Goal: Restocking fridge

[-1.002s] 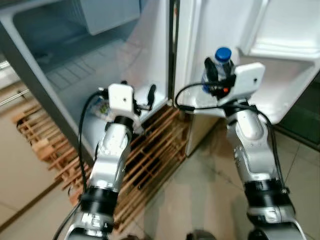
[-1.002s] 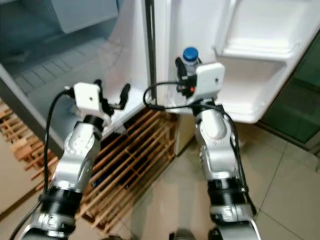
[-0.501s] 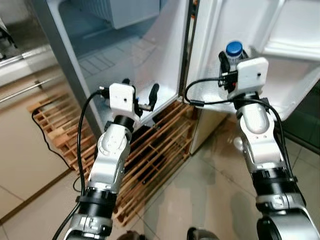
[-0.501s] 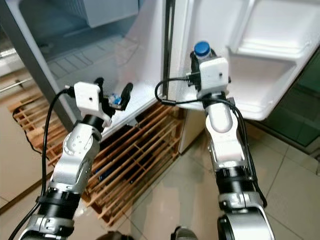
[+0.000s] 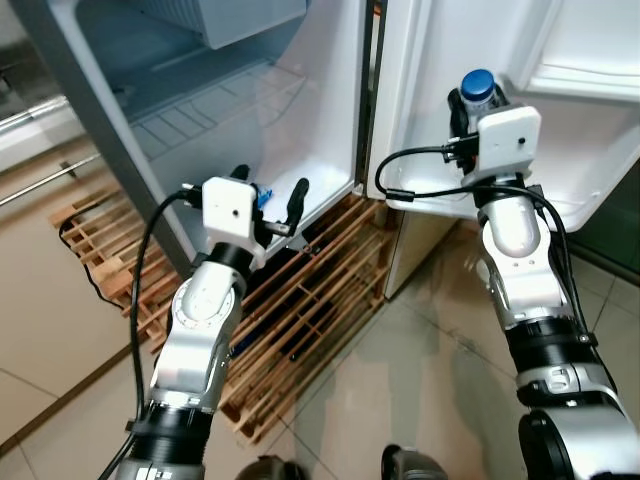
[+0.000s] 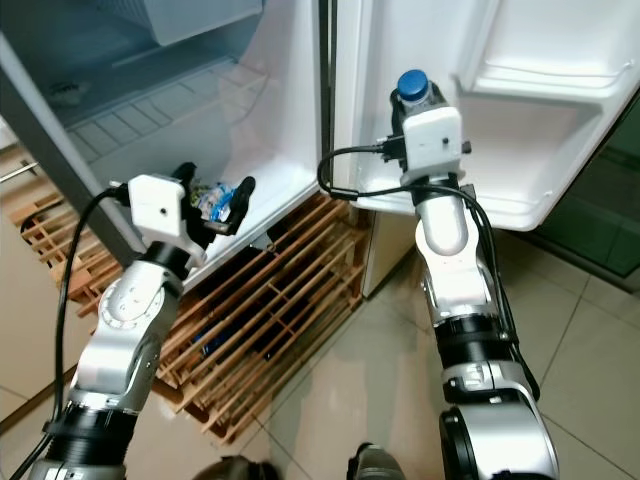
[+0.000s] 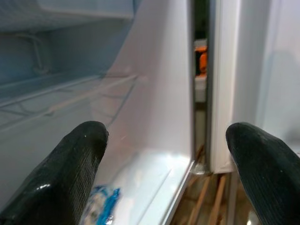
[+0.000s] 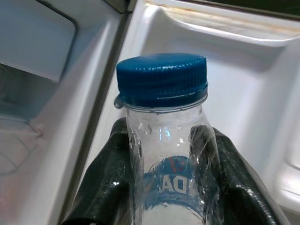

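Note:
A clear water bottle [image 5: 477,88] with a blue cap [image 8: 161,79] stands upright in my right gripper [image 5: 470,100], which is shut on it. The bottle is held in front of the open fridge door's lower shelf [image 5: 590,190]. My left gripper [image 5: 268,195] is open, its two black fingers [image 7: 79,173] spread wide at the front edge of the fridge's bottom compartment [image 5: 300,130]. A small blue and white packet [image 7: 101,213] lies on the fridge floor just beyond those fingers.
The fridge [image 5: 200,90] stands open with a wire shelf [image 5: 190,110] and a drawer above. A wooden pallet [image 5: 300,320] lies under it. Tiled floor [image 5: 400,380] spreads to the right; a cabinet front [image 5: 40,300] stands at the left.
The view has shifted a little. My left gripper has moved closer to the fridge's bottom edge, and the right gripper has moved the bottle sideways.

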